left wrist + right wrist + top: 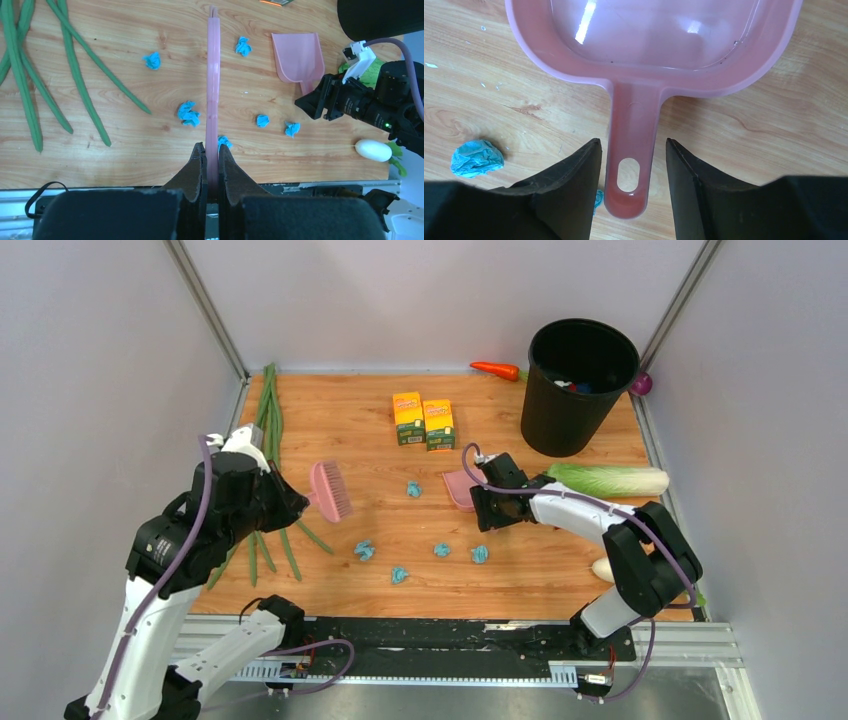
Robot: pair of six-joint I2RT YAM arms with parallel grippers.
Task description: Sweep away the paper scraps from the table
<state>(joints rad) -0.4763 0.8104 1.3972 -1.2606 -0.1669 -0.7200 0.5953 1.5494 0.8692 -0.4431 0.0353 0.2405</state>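
Note:
Several light-blue paper scraps (364,550) lie spread over the middle of the wooden table (560,575); they also show in the left wrist view (188,112). My left gripper (297,503) (212,150) is shut on the handle of a pink brush (330,490) (213,75) and holds it above the table's left side. My right gripper (482,503) (631,145) is open, with its fingers on either side of the handle of the pink dustpan (458,487) (649,30), which lies flat on the table. One scrap (476,158) lies just left of my right fingers.
A black bin (578,385) stands at the back right. Two yellow-orange boxes (424,420) sit at the back middle. Long green beans (268,420) lie along the left edge. A cabbage (610,479), a white radish (602,569) and a carrot (495,369) lie on the right.

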